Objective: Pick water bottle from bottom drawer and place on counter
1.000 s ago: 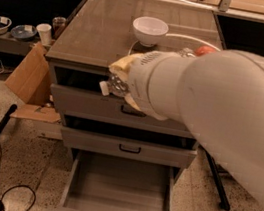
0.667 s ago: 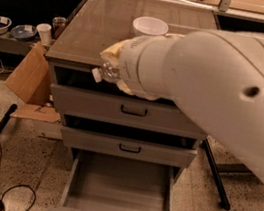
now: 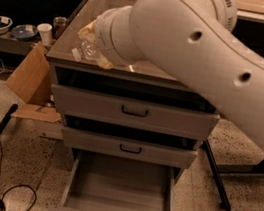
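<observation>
Over the counter's (image 3: pixel 96 5) front-left corner, with claw (image 3: pixel 94 46) clamped on water bottle (image 3: pixel 83 51) (bottom drawer (image 3: pixel 119 191) gaping below): ease inboard, lower till seated, then release slowly.

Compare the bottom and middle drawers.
The bottom drawer is pulled out, its floor showing; the middle drawer is pushed in, only its front showing. The bottom drawer is deeper than the middle drawer. Both are grey. The hand holds the water bottle over the front edge of the counter.
</observation>
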Robot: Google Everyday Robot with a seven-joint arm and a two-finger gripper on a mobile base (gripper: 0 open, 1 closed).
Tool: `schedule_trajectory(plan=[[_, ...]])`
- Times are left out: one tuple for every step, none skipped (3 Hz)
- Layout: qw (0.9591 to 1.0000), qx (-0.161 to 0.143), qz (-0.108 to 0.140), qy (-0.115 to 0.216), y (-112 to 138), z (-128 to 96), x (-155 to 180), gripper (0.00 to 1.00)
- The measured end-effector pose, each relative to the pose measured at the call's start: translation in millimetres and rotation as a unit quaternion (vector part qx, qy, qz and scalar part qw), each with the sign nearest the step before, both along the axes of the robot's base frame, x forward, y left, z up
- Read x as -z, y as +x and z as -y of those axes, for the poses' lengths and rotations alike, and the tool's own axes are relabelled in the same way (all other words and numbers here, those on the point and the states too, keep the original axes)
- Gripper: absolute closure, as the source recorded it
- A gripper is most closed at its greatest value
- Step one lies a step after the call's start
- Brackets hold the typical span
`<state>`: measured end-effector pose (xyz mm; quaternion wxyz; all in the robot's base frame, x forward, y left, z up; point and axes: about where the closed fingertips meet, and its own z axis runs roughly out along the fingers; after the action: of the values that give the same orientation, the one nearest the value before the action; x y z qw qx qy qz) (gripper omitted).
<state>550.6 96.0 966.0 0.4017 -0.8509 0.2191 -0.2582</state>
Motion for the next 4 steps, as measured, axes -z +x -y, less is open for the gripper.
schedule_trajectory(plan=[[0.9997,-0.013,-0.018,-0.006,34,-16,3,1.0],[0.9992,-0.006,-0.04,-0.006,53,-18,13,1.0],[0.9955,-0.002,-0.093,-0.016,79,-13,42,1.0],[0.9918,0.001,-0.125,-0.026,93,-5,53,1.0]])
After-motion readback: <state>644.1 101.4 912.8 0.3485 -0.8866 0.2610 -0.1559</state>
